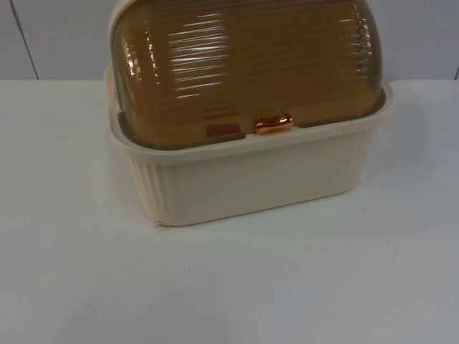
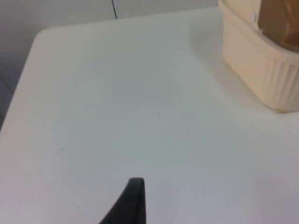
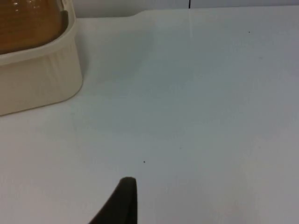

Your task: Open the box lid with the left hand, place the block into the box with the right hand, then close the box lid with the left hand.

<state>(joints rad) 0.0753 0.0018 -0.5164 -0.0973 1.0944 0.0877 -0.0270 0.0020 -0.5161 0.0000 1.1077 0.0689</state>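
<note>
A cream ribbed box [image 1: 251, 183] stands at the middle back of the table. Its amber see-through ribbed lid [image 1: 244, 64] is down, with a copper handle [image 1: 274, 124] at the front rim. Through the lid, just left of the handle, a reddish-brown block [image 1: 223, 130] shows inside the box. My left gripper [image 2: 133, 200] hangs over bare table, apart from the box's left corner [image 2: 266, 70]. Over bare table on the other side is my right gripper [image 3: 124, 198], apart from the box's right end [image 3: 42, 79].
The white table [image 1: 229, 287] runs wide in front of the box and on both sides of it. Its left edge [image 2: 18, 93] and the grey partition wall [image 1: 57, 36] behind mark the limits.
</note>
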